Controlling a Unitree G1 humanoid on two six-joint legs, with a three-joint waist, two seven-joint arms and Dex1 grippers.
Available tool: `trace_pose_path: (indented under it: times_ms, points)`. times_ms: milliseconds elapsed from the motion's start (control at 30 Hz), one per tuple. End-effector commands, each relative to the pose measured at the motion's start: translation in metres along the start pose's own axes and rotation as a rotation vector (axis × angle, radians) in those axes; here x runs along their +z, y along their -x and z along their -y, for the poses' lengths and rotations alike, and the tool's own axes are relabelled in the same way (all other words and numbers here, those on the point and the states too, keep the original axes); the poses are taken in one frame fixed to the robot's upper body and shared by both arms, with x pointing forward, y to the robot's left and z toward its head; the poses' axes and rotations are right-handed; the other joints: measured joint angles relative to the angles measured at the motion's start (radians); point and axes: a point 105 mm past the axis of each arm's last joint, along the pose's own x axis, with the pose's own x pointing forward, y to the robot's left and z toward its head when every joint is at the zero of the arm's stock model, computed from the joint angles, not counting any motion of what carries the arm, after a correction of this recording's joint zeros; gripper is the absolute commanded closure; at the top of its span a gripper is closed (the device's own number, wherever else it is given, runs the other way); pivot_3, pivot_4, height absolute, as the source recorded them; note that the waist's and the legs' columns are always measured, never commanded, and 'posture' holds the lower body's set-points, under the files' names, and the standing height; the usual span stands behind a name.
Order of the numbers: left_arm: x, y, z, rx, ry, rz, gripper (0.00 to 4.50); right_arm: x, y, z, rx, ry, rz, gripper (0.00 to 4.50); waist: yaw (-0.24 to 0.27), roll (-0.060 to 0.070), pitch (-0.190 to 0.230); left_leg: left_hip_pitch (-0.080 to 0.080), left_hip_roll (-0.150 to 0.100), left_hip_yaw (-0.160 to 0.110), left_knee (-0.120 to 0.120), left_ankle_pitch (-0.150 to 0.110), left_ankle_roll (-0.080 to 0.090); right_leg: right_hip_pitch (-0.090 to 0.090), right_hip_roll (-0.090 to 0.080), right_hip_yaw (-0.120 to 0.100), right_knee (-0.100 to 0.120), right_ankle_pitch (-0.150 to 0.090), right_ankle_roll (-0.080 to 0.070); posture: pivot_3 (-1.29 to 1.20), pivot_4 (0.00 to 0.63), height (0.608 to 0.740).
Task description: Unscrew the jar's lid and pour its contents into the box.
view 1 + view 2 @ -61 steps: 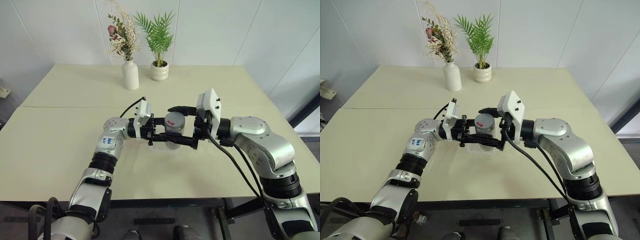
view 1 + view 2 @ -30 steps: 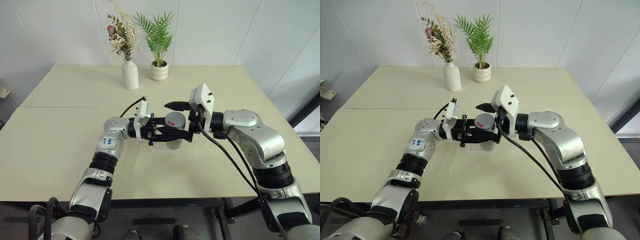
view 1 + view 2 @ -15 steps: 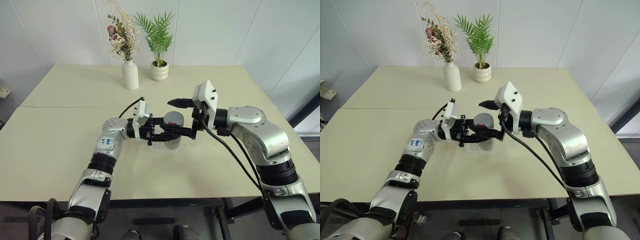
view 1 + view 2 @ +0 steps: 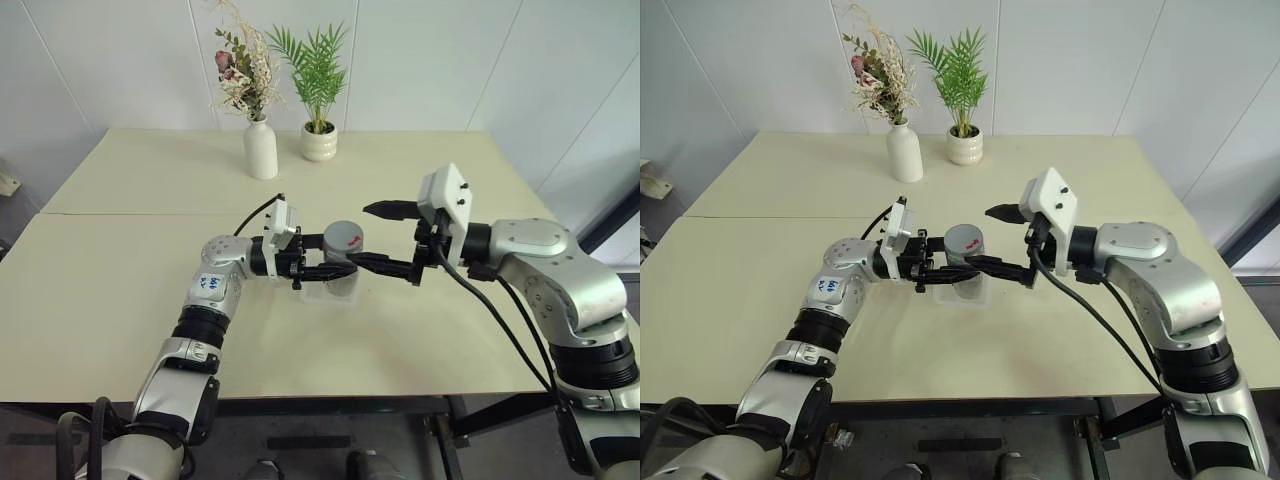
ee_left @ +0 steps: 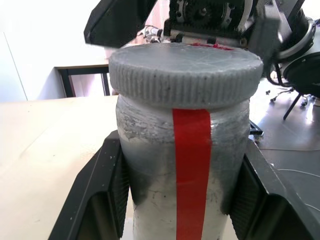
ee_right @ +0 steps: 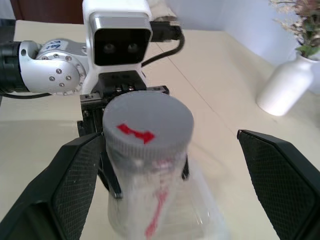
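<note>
Head views, progress: we judge the task barely begun. The lid (image 4: pixel 343 236) sits on the jar (image 4: pixel 342 262); unscrewing and pouring are both left.
Head views, jar: we find it upright, held above the box (image 4: pixel 330 291), which lies on the tabletop (image 4: pixel 120 290).
Head views, left pincer (image 4: pixel 335 270): we see it clamped on the jar's body, reaching in from the left side.
Head views, right pincer (image 4: pixel 385 238): we record it spread wide and empty, just beside the jar on the right, one finger behind lid level and one in front; neither touches the lid.
Head views, other items: a white vase (image 4: pixel 260 148) and a plant pot (image 4: pixel 320 142) stand close together at the far edge.

Left wrist view, jar (image 5: pixel 182 170): we see it gripped on both sides by the black pads (image 5: pixel 117 185), red stripe facing us.
Left wrist view, lid (image 5: pixel 185 67): ribbed, seated flush on the neck; we see no gap under it.
Left wrist view, contents: hidden by the frosted wall; we cannot tell.

Right wrist view, lid (image 6: pixel 147 125): between the two spread fingers (image 6: pixel 75 175), nearer one of them, clear of both.
Right wrist view, box (image 6: pixel 200 215): under the jar, clear plastic, nothing visible in it.
Right wrist view, next need: in our judgement the right pincer must centre on the lid and close before any turning.
</note>
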Motion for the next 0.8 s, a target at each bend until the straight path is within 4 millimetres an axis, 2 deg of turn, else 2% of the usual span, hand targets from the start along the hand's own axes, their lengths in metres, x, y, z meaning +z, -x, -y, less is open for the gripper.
trace_pose_path:
  times_ms: [33,133,300,533,800]
  points:
    - [0.007,0.000,-0.002,0.004,-0.022,0.013,2.35,0.016,0.006,-0.010,0.025,0.032,0.044,0.02,0.000,0.000,0.000,0.000,0.000,0.000,0.000,0.000,0.000,0.000,0.000,0.000,0.000,0.000,0.000,0.00,0.150,0.740]
    - [0.008,-0.001,-0.001,-0.006,-0.026,0.013,2.35,0.023,-0.001,-0.018,0.054,0.027,0.080,0.02,-0.001,0.000,0.000,0.000,0.000,0.000,0.000,0.000,0.000,0.000,0.000,0.000,0.000,0.000,0.000,0.00,0.150,0.740]
    - [0.008,-0.005,0.000,-0.024,-0.029,0.010,2.35,0.032,-0.020,-0.020,0.079,0.021,0.139,0.02,-0.001,0.000,0.000,0.000,0.000,0.000,0.001,0.000,0.000,0.000,0.000,0.000,0.001,0.000,0.000,0.00,0.150,0.740]
    - [0.009,-0.010,0.000,-0.037,-0.036,0.017,2.35,0.019,-0.045,-0.012,0.070,0.026,0.118,0.02,0.000,0.000,0.000,0.000,0.000,0.000,0.001,0.000,0.000,0.000,-0.001,0.000,0.001,0.000,0.000,0.00,0.150,0.740]
    - [0.011,-0.011,0.001,-0.044,-0.043,0.023,2.35,0.015,-0.054,-0.005,0.066,0.036,0.121,0.02,-0.001,0.000,0.000,0.000,0.000,0.000,0.000,0.000,0.000,0.000,0.000,0.000,0.001,0.000,0.000,0.00,0.150,0.740]
